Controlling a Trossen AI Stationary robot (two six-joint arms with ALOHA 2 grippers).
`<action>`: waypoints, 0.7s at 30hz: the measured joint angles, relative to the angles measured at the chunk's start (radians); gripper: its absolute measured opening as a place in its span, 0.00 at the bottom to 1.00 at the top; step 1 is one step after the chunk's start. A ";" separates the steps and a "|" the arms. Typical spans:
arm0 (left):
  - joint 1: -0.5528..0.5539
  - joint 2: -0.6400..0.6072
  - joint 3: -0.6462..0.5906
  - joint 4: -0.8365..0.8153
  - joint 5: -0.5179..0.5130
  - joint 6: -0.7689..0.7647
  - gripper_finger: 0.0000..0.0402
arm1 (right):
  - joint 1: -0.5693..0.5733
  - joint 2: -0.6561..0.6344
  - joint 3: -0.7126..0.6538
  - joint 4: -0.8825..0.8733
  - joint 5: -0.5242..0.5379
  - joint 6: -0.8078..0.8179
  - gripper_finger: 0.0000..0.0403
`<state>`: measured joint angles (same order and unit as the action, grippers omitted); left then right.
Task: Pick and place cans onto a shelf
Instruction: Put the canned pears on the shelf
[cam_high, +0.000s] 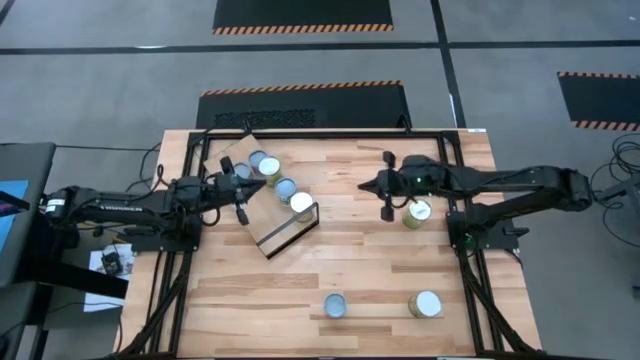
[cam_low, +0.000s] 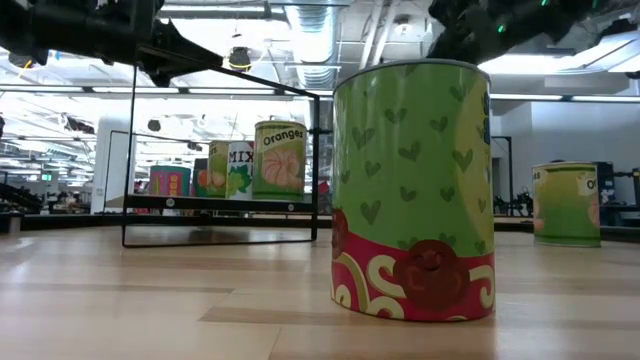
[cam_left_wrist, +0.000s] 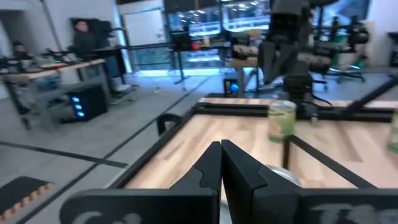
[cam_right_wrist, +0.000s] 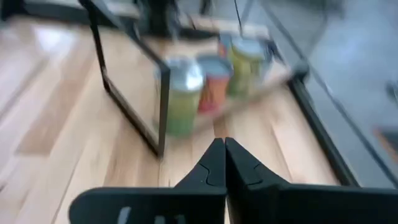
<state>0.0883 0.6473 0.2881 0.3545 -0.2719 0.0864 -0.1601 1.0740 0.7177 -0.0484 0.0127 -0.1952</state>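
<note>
Two dark robot arms work over a slatted wooden table (cam_high: 330, 270), seen from above. The left gripper (cam_high: 234, 188) hangs over the middle of the shelf (cam_high: 272, 215), its fingers (cam_left_wrist: 239, 171) pressed flat together with nothing between them; the row of cans on the shelf (cam_high: 280, 183) lies just beside it, on the side toward the table's centre, one tin (cam_high: 301, 202) at the black-edged frame end. The right gripper (cam_high: 387, 186) sits near the table's middle, well apart from the shelf, its fingers (cam_right_wrist: 208, 165) likewise closed tight and empty. A greenish-yellow can (cam_high: 417, 212) stands just beside that gripper, not touching it. Two more cans stand at the table's front edge, well apart from both grippers: one (cam_high: 335, 306) near the centre, another (cam_high: 426, 304) to its right. At table height, a green-and-red tin (cam_low: 412, 190) fills the foreground, the shelf's frame (cam_low: 225, 150) behind it.
</note>
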 joint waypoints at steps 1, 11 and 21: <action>0.000 0.000 0.000 -0.005 0.011 0.000 0.00 | 0.030 -0.009 0.029 -0.088 0.055 0.026 0.02; 0.000 0.000 0.000 0.003 0.145 -0.027 0.00 | 0.245 -0.008 0.169 -0.607 0.336 0.355 0.14; 0.000 0.000 0.001 0.003 0.145 -0.012 0.00 | 0.337 -0.008 0.169 -0.793 0.338 0.548 0.33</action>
<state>0.0883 0.6472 0.2886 0.3580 -0.1269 0.0748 0.1765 1.0657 0.8871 -0.8415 0.3504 0.3524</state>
